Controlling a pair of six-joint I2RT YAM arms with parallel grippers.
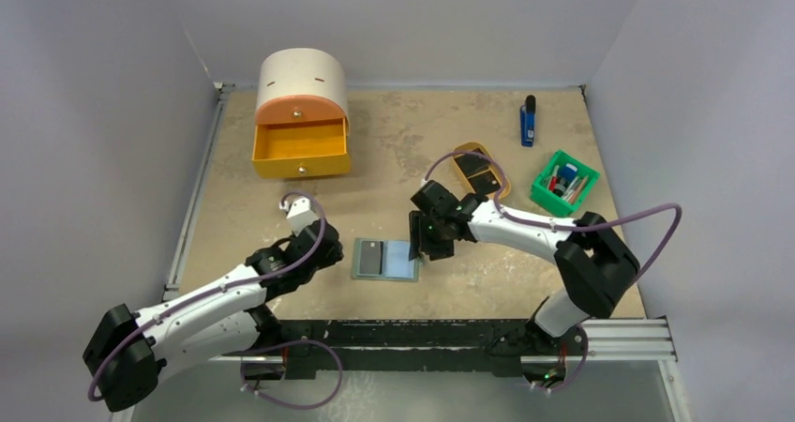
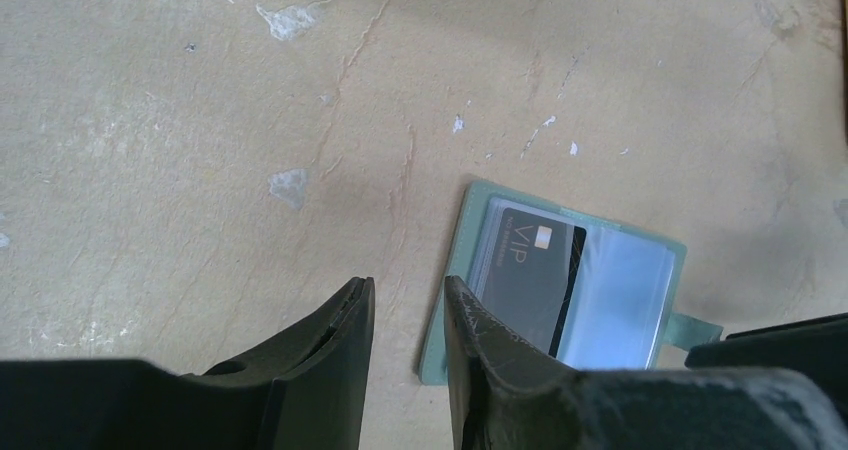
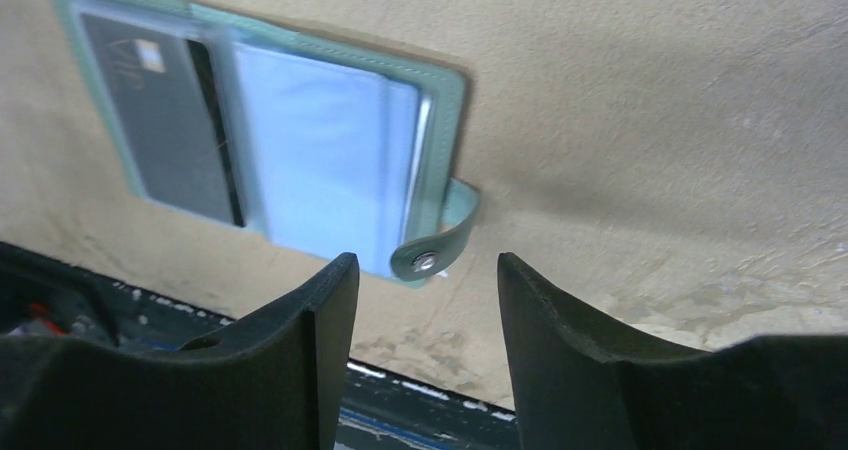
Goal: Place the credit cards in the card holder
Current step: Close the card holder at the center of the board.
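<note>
Top external view: card holder [image 1: 385, 259] lies open on table; one credit card [image 1: 373, 257] in its left pocket; more black cards [image 1: 485, 183] in tan tray [image 1: 473, 145], well beyond holder's right; left gripper [image 2: 405, 295] just left of holder, jaws narrowly apart, empty; right gripper [image 3: 425, 262] at holder's snap tab [image 3: 440, 240], jaws apart, empty; risk: finger snags tab, drags unpinned holder; page may fold over during next insertion.

Grey-green card holder [image 2: 620, 290] with pale blue pockets, dark grey card [image 2: 525, 280], mottled tan table [image 2: 200, 120]
</note>
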